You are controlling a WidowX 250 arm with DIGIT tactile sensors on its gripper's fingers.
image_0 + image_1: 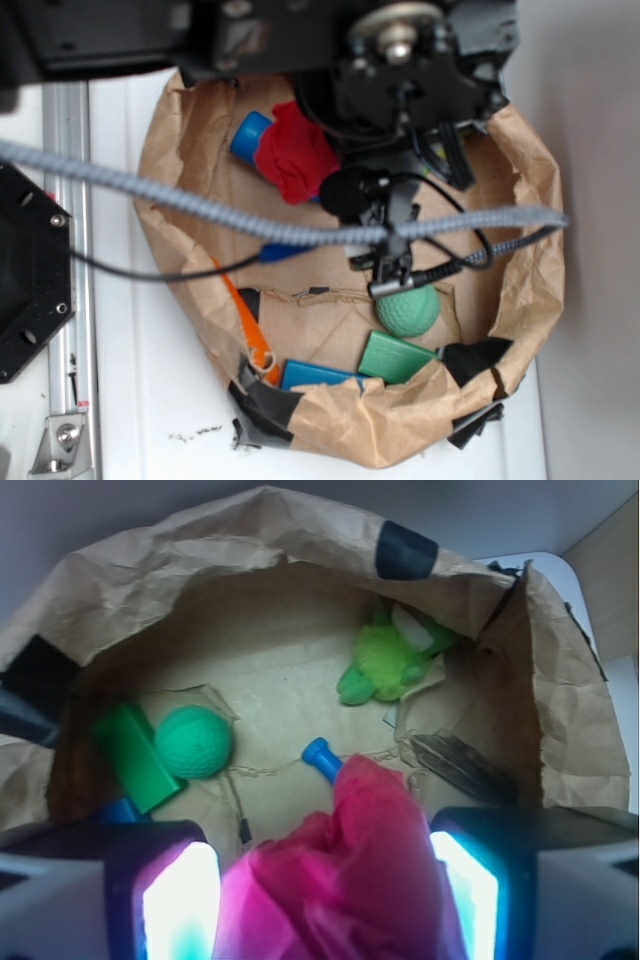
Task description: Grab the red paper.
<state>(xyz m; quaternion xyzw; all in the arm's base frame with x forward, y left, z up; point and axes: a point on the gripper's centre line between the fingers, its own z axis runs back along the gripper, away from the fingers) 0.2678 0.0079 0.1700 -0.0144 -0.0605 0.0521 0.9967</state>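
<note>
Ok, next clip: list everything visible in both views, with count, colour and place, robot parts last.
red paper: 1, bright red, crumpled, between the gripper fingers in the wrist view
brown paper bag: 1, brown with black tape patches, open, holding all the items
green ball: 1, green, dimpled, on the bag floor
green block: 1, green, next to the ball
blue block: 1, blue, at the bag's edge beside the green block
orange strip: 1, orange, along the bag's inner wall
blue cylinder: 1, blue, beside the red paper
green plush toy: 1, light green, far side of the bag in the wrist view
gripper: 1, black with lit pads, either side of the red paper; closure unclear
</note>
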